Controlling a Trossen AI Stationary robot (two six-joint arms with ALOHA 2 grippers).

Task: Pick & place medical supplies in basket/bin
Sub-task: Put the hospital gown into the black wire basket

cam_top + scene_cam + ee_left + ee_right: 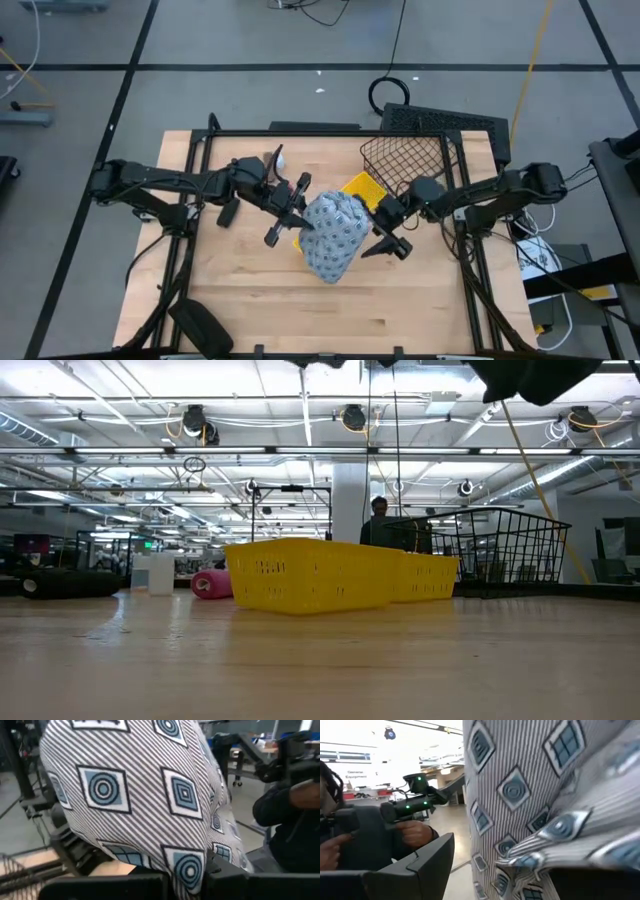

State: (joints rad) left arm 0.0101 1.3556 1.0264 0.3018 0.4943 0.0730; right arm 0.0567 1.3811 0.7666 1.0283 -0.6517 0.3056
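The grey-blue patterned cloth bundle (333, 238) hangs in the air at mid-table, partly over the yellow bin (362, 188), with my left gripper (298, 214) shut on its left side. My right gripper (389, 230) stands open at the bundle's right side. The black wire basket (412, 160) stands at the far right behind the bin. A white bottle (278, 158) stands at the far side. The pink cylinder (211, 584) lies on the table left of the bin in the low view. The bundle stays above the low view's picture. My left gripper pinches a gathered fold of the bundle's cloth (187, 870) between its two fingers, coming level from the table's left. The bundle is lifted clear of the table and bulges beyond the fingers. My right gripper has one finger (420, 865) clear of the cloth. Cloth folds (545, 850) hide the other, so I cannot tell whether it touches.
A flat black box (445, 122) lies beyond the basket at the far right edge. A dark pouch (203, 325) sits at the near left corner. Bare wood lies along the near side. A person's hands with a handle show in the right wrist view.
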